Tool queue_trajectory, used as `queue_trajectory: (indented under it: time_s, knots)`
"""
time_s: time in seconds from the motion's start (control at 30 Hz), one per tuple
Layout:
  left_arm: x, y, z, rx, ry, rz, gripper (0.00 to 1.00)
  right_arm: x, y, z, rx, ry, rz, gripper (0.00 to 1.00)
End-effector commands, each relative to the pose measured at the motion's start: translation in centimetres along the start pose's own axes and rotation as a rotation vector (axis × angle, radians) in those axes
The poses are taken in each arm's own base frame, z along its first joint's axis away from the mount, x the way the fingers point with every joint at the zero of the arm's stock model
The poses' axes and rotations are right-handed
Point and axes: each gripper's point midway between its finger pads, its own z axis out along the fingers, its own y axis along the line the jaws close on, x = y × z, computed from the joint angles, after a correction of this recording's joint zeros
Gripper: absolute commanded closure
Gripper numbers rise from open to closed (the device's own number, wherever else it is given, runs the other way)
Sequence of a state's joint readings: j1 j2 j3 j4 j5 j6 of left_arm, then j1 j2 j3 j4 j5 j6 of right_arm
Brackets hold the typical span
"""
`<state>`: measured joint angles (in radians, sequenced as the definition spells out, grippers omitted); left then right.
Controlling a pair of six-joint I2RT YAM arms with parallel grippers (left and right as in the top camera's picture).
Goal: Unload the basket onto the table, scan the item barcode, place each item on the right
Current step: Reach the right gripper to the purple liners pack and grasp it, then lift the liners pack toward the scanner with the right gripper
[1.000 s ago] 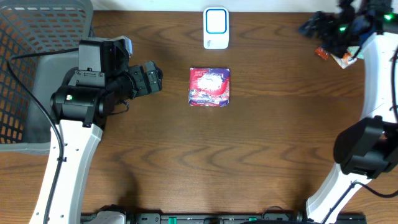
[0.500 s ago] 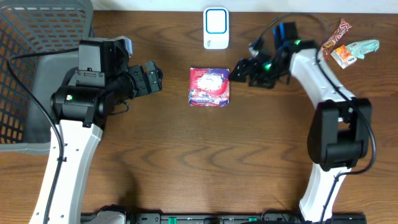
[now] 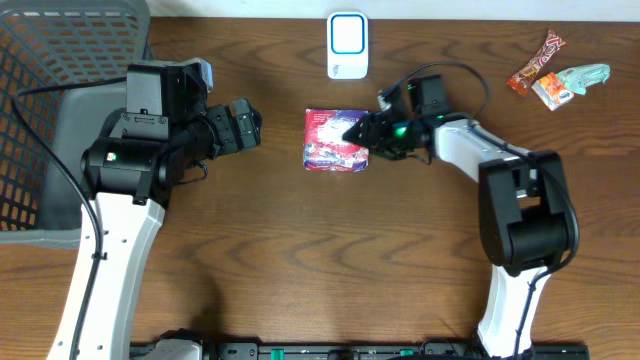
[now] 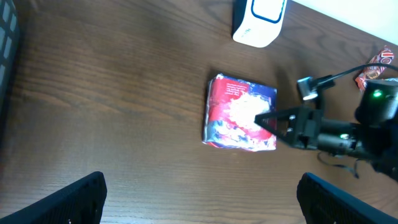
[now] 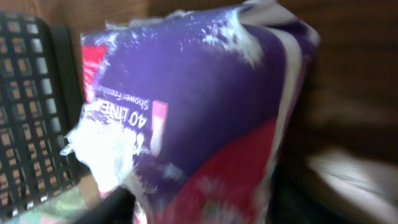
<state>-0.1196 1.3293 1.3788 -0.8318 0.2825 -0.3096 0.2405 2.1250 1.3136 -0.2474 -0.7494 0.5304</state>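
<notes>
Where the right gripper [image 3: 362, 135] meets the red and purple packet [image 3: 335, 140], just right of frame centre in the overhead view, its dark fingertips overlap the packet's right edge. The jaws are not yet clamped on that edge but still closing around it. The right wrist view is filled by the packet's crinkled wrapper, purple above and red below, with printed text. The packet lies on the wooden table [image 3: 330, 270]. Directly above it, at the top edge of the frame, stands the white scanner unit [image 3: 347, 45], apart from the packet. The left gripper [image 3: 245, 125] sits left of the packet, well apart, its fingers spread wide and holding nothing. A grey mesh basket [image 3: 40, 110] occupies the upper left corner, and a few snack wrappers [image 3: 555, 78] lie in the upper right.
</notes>
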Motion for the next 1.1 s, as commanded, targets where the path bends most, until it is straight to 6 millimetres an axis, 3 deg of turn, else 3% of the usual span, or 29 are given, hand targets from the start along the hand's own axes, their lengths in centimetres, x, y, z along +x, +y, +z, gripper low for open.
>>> queue_trajectory:
  time_s: [0.0, 0.13, 0.23, 0.3, 0.37, 0.47, 0.6, 0.67, 0.73, 0.97, 1.07]
  knots:
    - [-0.1, 0.1, -0.3, -0.005, -0.01, 0.01, 0.02, 0.7, 0.1, 0.8, -0.006, 0.022, 0.036, 0.97]
    - [-0.1, 0.1, -0.3, -0.005, -0.01, 0.009, 0.02, -1.2, 0.9, -0.8, -0.016, -0.022, -0.002, 0.99]
    - [-0.1, 0.1, -0.3, -0.005, -0.01, 0.009, 0.02, -3.3, 0.8, -4.0, 0.107, -0.084, -0.039, 0.99]
    - [-0.1, 0.1, -0.3, -0.005, -0.01, 0.01, 0.02, -4.8, 0.0, -7.1, 0.303, -0.149, -0.073, 0.99]
    - [-0.1, 0.1, -0.3, -0.005, -0.01, 0.009, 0.02, -6.4, -0.9, -12.1, 0.628, -0.249, -0.129, 0.99]
    - [-0.1, 0.1, -0.3, -0.005, -0.01, 0.009, 0.02, -7.3, -0.8, -17.4, 0.94, -0.361, -0.169, 0.99]
    - [-0.1, 0.1, -0.3, -0.005, -0.01, 0.01, 0.02, -6.5, -0.4, -21.2, 1.257, -0.405, -0.248, 0.99]
    - [-0.1, 0.1, -0.3, -0.005, -0.01, 0.01, 0.02, -5.3, -0.9, -21.4, 1.36, -0.379, -0.261, 0.99]
    - [-0.1, 0.1, -0.3, -0.005, -0.01, 0.009, 0.02, -4.2, -1.6, -20.4, 1.407, -0.332, -0.287, 0.99]
    - [-0.1, 0.1, -0.3, -0.005, -0.01, 0.01, 0.02, -1.3, -3.7, -14.4, 1.447, -0.149, -0.384, 0.99]
    - [-0.1, 0.1, -0.3, -0.005, -0.01, 0.009, 0.02, 0.3, -2.7, -11.0, 1.369, -0.093, -0.426, 0.87]
